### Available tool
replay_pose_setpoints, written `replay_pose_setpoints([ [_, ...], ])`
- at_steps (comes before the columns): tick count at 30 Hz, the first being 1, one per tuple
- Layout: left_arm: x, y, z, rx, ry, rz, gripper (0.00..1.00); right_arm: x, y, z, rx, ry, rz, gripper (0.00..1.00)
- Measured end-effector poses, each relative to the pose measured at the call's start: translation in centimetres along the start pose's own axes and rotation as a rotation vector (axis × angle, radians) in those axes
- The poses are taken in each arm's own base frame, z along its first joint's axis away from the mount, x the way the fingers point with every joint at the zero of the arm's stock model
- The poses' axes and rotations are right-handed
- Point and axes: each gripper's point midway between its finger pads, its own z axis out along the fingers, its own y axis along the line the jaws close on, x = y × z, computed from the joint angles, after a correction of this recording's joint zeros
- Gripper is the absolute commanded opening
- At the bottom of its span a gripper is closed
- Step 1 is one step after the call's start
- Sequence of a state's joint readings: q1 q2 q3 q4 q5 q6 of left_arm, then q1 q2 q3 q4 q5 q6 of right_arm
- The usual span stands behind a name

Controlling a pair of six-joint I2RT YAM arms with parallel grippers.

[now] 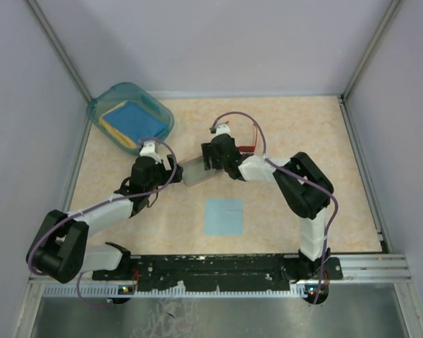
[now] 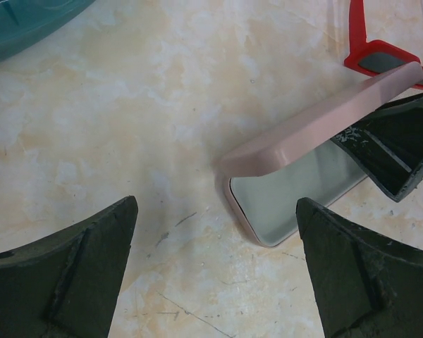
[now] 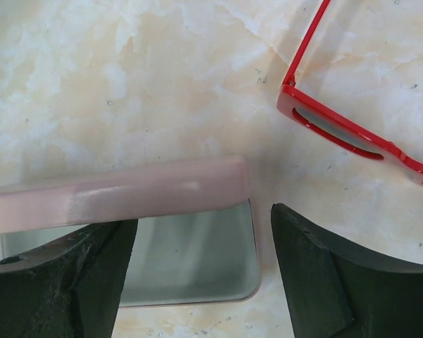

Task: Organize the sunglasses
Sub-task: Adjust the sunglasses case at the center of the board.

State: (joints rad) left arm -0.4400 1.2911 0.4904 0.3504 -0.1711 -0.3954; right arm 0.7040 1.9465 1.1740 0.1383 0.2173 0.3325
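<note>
From the top, the right arm (image 1: 296,184) covers most of the sunglasses (image 1: 251,146); only a bit of red peeks out. The pink case (image 1: 195,171) is partly under the right end effector (image 1: 211,164). In the left wrist view the sunglasses run off the top right corner, and the blue tub (image 2: 21,17) is cut off too. In the right wrist view the case runs off the left edge.

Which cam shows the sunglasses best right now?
Right wrist: the sunglasses show a lens, the front frame and one temple arm. Left wrist catches only a corner behind the pink case; top external, just a red sliver.
</note>
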Motion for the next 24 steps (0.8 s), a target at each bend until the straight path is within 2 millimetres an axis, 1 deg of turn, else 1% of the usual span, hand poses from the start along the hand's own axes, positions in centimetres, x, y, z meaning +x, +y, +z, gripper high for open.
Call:
replay_pose_setpoints([
  [4,-0.3,0.0,-0.4,0.004,-0.01,-0.002,1.0,0.6,0.0,0.3,-0.001,0.017,-0.003,0.76],
  [9,-0.8,0.0,-0.9,0.007,-0.027,-0.007,1.0,0.8,-0.2,0.0,-0.001,0.014,-0.002,0.77],
  [13,-0.9,0.0,-1.3,0.01,-0.032,-0.008,1.0,1.4,-0.7,-1.3,0.005,0.022,-0.005,0.77],
  [19,-0.3,0.3,-1.6,0.005,-0.011,-0.009,0.99,0.5,-1.1,-3.7,-0.003,-0.012,0.003,0.77],
  [22,-0.1,0.2,-1.8,0.01,-0.001,-0.011,0.99,0.2,-1.1,-4.4,-0.006,-0.022,0.006,0.73],
  [24,-0.1,0.0,-2.0,0.019,0.002,-0.014,0.99,0.3,-1.2,-4.5,-0.006,-0.021,0.008,0.69],
])
